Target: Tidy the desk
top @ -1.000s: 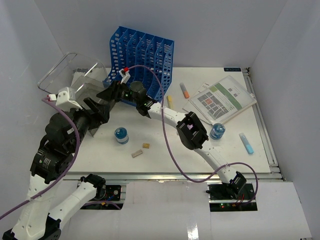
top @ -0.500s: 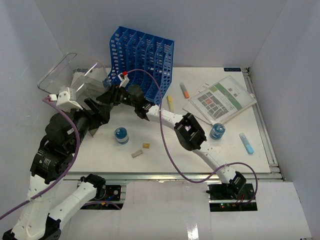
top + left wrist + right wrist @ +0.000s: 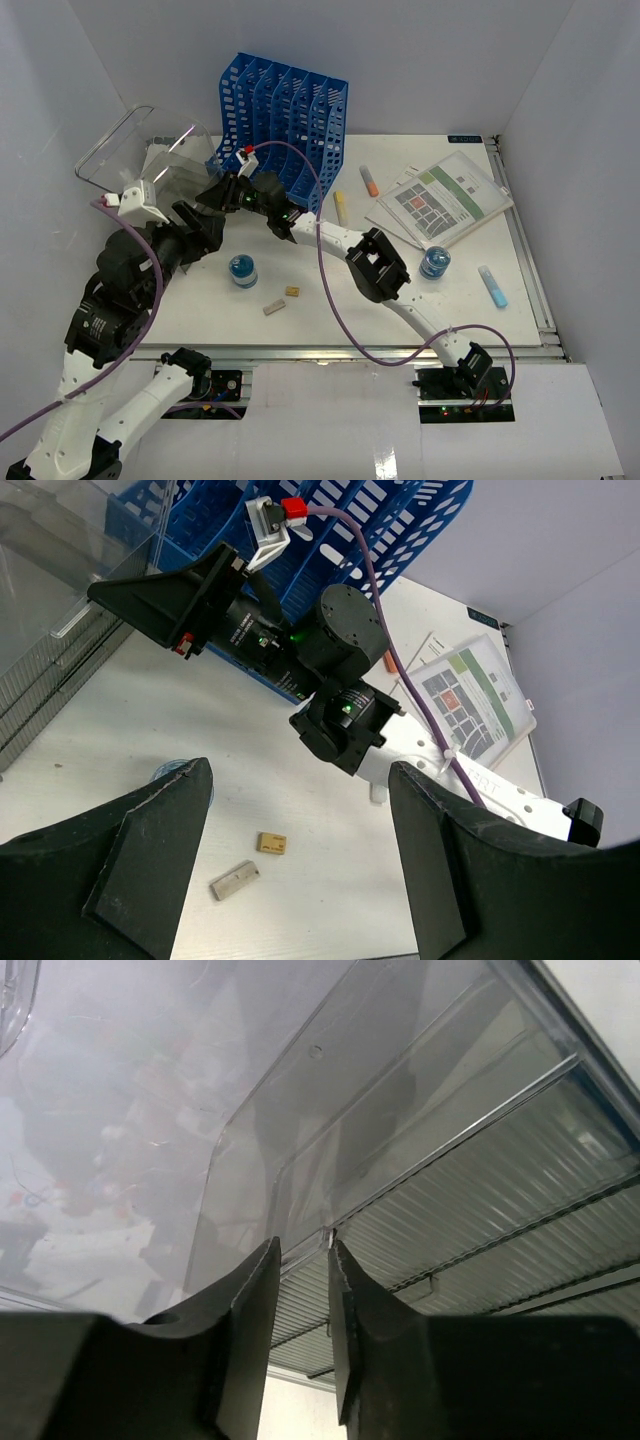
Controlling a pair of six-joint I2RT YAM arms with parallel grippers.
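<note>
1. Your left gripper [image 3: 300, 800] hangs over the desk [image 3: 480, 320] with its jaws spread wide and nothing between them.
2. Your right gripper [image 3: 303, 1250] reaches to the far left corner. Its jaws are drawn nearly together on either side of the clear box [image 3: 420, 1110] rim. Through the see-through plastic I cannot tell whether they actually pinch it.
3. The desk lies beneath both arms, with the blue file rack [image 3: 285, 110] at its far edge.

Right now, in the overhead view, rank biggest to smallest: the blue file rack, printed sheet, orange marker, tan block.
1. blue file rack
2. printed sheet
3. orange marker
4. tan block
</note>
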